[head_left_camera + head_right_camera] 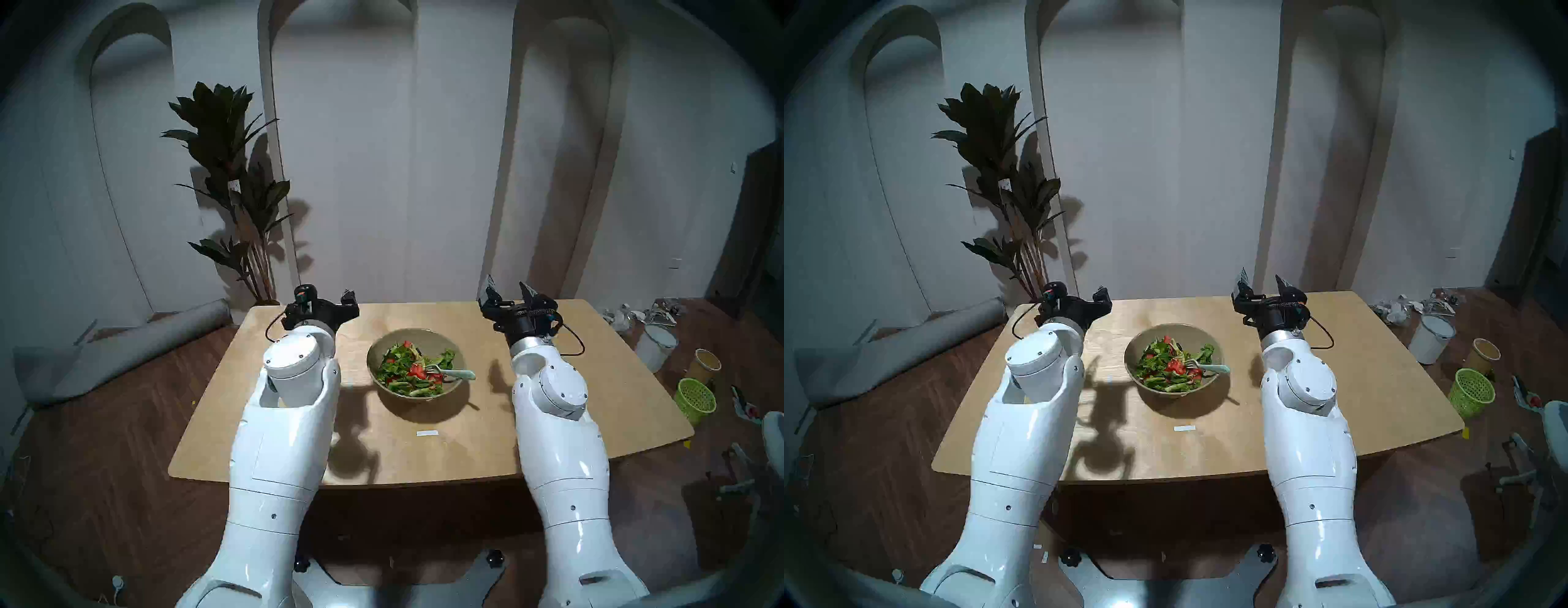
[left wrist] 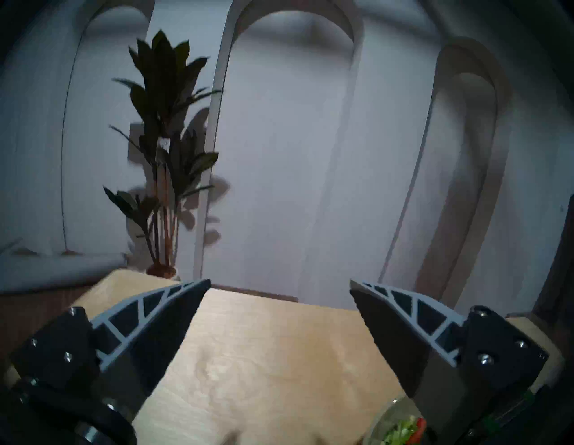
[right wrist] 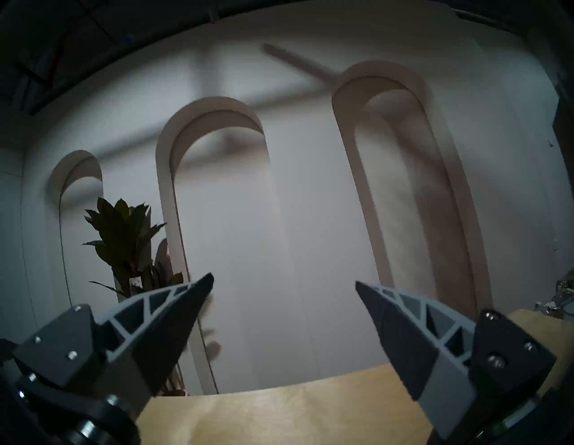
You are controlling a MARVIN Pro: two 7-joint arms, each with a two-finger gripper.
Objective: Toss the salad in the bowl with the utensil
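The bowl (image 1: pixel 418 363) sits near the middle of the table (image 1: pixel 594 403), between the two arms. The salad (image 1: pixel 407 369) fills it: green leaves with red tomato pieces and pale strips. The fork (image 1: pixel 452 372) lies in the bowl with its tines in the salad and its handle resting over the rim on the robot's right side, the rounded end just past the edge. Nothing holds it.

The left gripper (image 2: pixel 279 284) hangs above the table on the far left of the bowl, pointing level toward the back wall. Its jaws stand wide apart with nothing between them. In the left wrist view a part of the bowl and some salad (image 2: pixel 403 432) show at the bottom right, under the right-hand finger.

The right gripper (image 3: pixel 284 279) is raised above the table on the far right of the bowl, tilted slightly upward. Its jaws also stand wide and empty. Its wrist view shows mostly wall and only the table's far edge.

Both grippers are well apart from the bowl and the fork.

A plant (image 1: pixel 231 178) stands behind the table's far left corner. A small white label (image 1: pixel 427 433) lies on the table in front of the bowl. On the floor to the right stand a white bucket (image 1: pixel 655 346), a tan cup (image 1: pixel 704 363) and a green basket (image 1: pixel 695 399).
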